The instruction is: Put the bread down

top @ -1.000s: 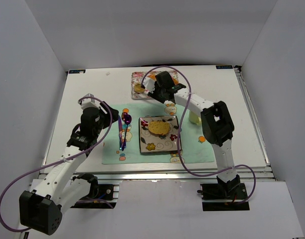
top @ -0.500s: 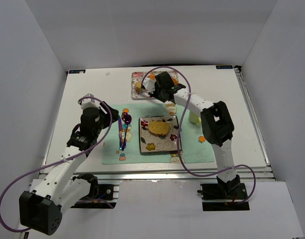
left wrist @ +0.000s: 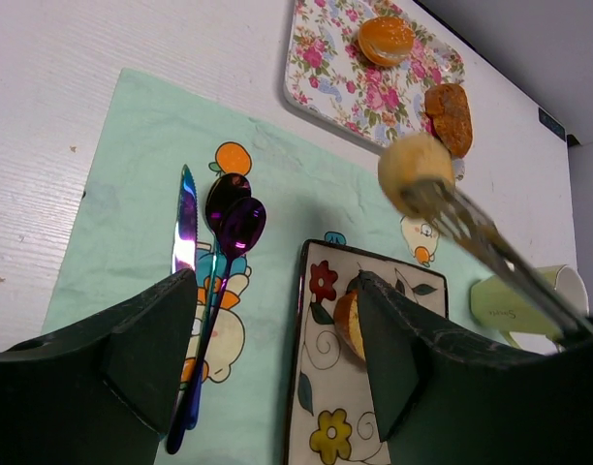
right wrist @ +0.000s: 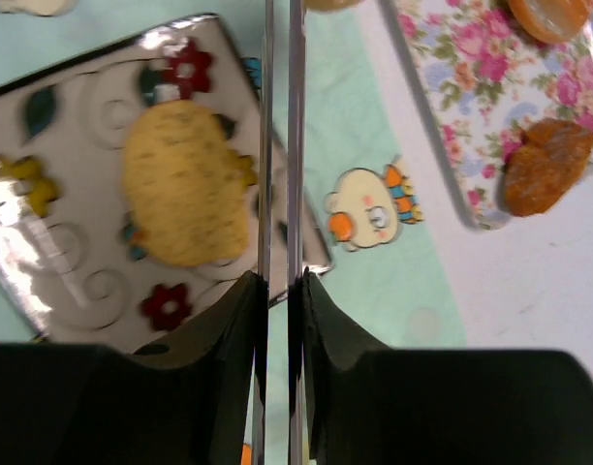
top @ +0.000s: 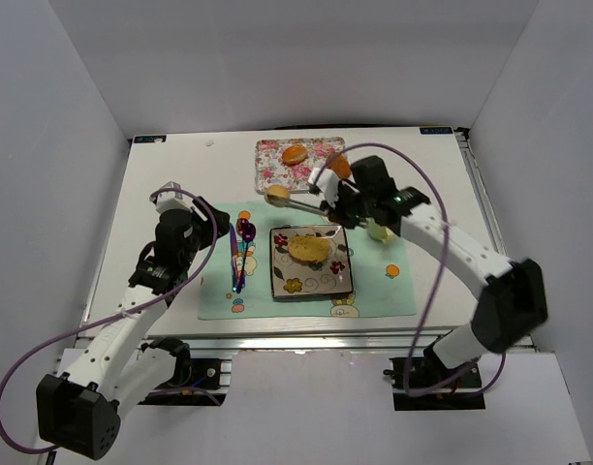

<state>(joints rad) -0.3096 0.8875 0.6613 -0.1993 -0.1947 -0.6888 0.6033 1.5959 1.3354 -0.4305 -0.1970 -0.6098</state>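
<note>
Pinching tongs (top: 306, 202), the right hand (right wrist: 277, 291) holds a bread roll (top: 276, 195) aloft.

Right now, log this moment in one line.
right gripper: jaws shut on tongs; tongs: pinching bread roll between floral tray and plate; left gripper: jaws open; plate: one bread piece

Overhead camera looks down; close wrist cameras share the plate (top: 321, 283).

**A:** What's the setup sitting in?
**B:** White table (top: 180, 174), plain white walls (top: 277, 58) boxing it in on three sides, metal rail (top: 277, 341) along the near edge. Lighting's bright and even.
</note>
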